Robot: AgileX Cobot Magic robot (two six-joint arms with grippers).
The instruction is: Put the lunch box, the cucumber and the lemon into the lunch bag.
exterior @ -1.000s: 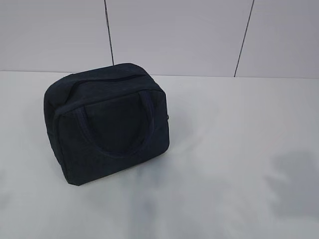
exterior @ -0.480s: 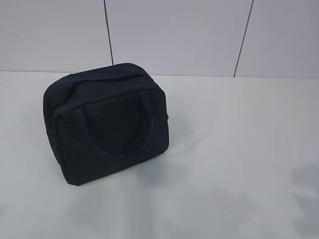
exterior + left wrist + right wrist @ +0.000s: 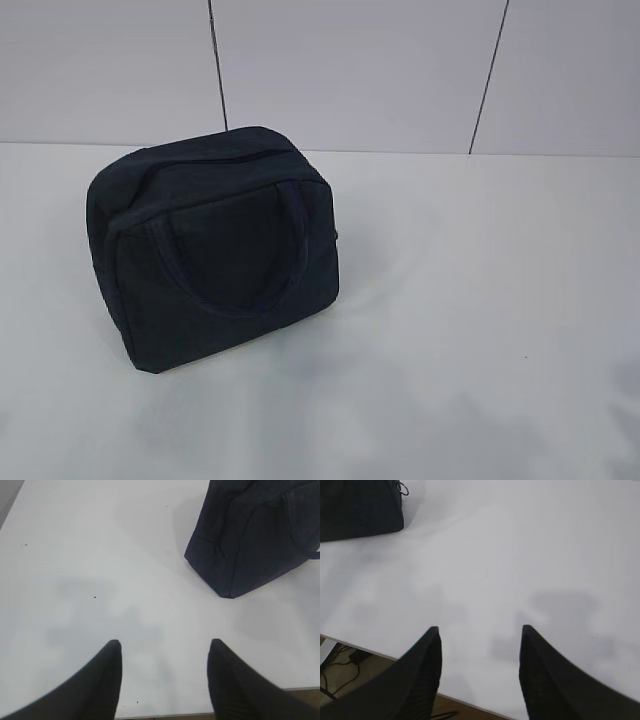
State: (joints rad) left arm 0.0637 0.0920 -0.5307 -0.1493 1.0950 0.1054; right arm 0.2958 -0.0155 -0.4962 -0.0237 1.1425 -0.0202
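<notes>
The dark navy lunch bag (image 3: 215, 245) stands on the white table (image 3: 480, 300), left of centre, zipped shut, one loop handle lying against its front. Its corner shows at the upper right of the left wrist view (image 3: 255, 535) and at the upper left of the right wrist view (image 3: 357, 505), where the metal ring pull (image 3: 403, 488) hangs at its side. My left gripper (image 3: 165, 642) is open and empty above the table's near edge. My right gripper (image 3: 480, 628) is open and empty above the near edge too. The lunch box, cucumber and lemon are out of view.
The table's front edge (image 3: 165, 715) runs under both grippers; beyond it in the right wrist view are a brown floor and black cables (image 3: 345, 662). A grey panelled wall (image 3: 350, 70) stands behind the table.
The shadows on the table at the lower right of the exterior view have faded and drawn off toward the near edge. The bag has not moved.
</notes>
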